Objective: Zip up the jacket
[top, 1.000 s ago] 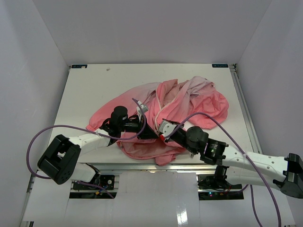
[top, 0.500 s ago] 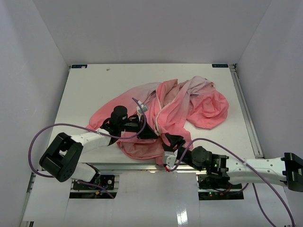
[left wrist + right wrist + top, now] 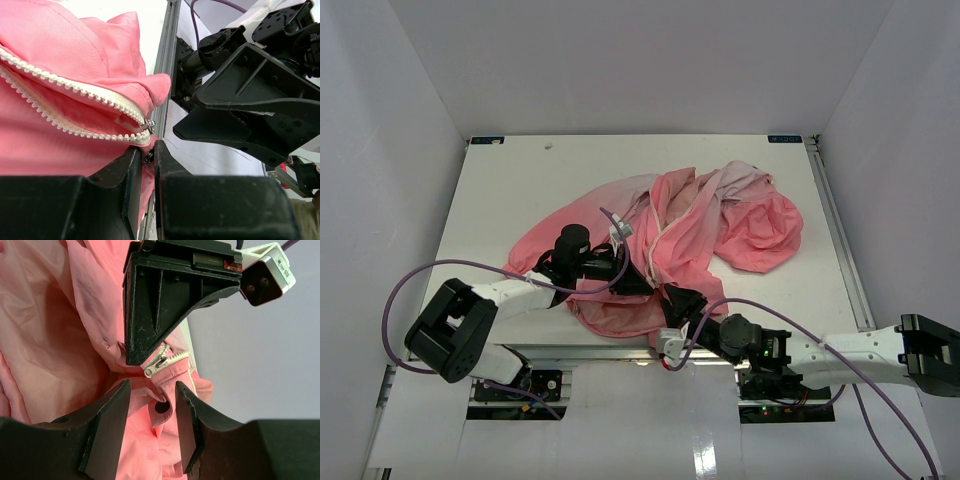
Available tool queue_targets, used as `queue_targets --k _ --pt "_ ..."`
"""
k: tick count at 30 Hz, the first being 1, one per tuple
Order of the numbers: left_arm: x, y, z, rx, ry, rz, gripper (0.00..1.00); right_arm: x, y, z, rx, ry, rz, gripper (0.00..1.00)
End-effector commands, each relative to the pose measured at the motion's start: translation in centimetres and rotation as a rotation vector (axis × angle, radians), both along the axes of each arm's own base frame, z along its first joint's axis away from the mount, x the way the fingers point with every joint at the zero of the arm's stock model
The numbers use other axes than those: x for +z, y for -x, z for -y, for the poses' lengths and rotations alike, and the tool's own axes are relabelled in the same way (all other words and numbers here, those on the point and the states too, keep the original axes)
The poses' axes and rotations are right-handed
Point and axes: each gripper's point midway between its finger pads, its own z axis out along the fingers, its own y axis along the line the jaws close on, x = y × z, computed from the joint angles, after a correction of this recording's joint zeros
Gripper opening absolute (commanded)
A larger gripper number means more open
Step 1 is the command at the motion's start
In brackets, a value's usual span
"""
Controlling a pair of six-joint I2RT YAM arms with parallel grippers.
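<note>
Left gripper (image 3: pixel 148 159) pinches jacket (image 3: pixel 60 65) hem; right gripper (image 3: pixel 152 412) parted.

Near edge of the counter (image 3: pixel 490 190): congested. The jacket (image 3: pixel 720 225) lies heaped across the centre, its hem overhanging the edge. The left end effector (image 3: pixel 638 283) and right end effector (image 3: pixel 670 296) meet there almost tip to tip, with little room between them. Bare counter lies along the far side and the left. Enclosure walls (image 3: pixel 380 150) bound three sides.
</note>
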Motion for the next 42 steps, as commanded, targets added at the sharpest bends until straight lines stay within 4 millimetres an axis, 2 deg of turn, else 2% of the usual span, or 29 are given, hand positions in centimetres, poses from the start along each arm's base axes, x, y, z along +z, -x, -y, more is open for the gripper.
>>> queue_targets --k 1,20,38,42 --pt "0.8 0.6 -0.1 -0.033 0.032 0.025 0.0 2.1 -0.2 -0.7 -0.007 -0.055 0.039 0.46" --pt "1.0 0.8 -0.2 -0.036 0.037 0.028 0.0 2.1 -0.4 -2.3 0.001 -0.024 0.077 0.42" --pt "1.0 1.0 -0.3 -0.039 0.041 0.027 0.0 2.2 -1.4 -2.4 -0.017 -0.027 0.085 0.39" --pt "1.0 1.0 -0.3 -0.039 0.042 0.028 0.0 2.3 -1.6 -2.4 -0.027 -0.039 0.092 0.35"
